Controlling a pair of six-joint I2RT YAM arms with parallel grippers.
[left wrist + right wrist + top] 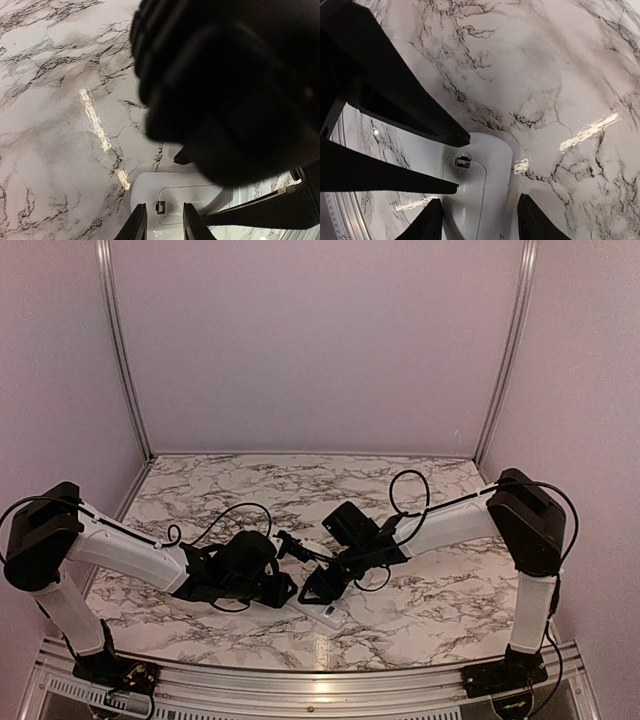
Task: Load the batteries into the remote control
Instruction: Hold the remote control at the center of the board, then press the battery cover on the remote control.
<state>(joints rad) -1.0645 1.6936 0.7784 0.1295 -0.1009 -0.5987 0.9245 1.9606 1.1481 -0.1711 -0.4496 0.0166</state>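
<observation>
right gripper [481, 199] straddles the remote control [480, 165] — pinching or not, can't tell; left gripper [165, 207] slightly spread above its latch [160, 206].

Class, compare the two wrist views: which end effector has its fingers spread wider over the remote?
The right end effector: its fingers straddle the remote's whole width, while the left end effector's sit close together above the small latch.

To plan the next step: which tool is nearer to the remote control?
Right, but narrowly. The right tool straddles the remote control, a finger on each side. The left tool hangs over its latch end.
</observation>
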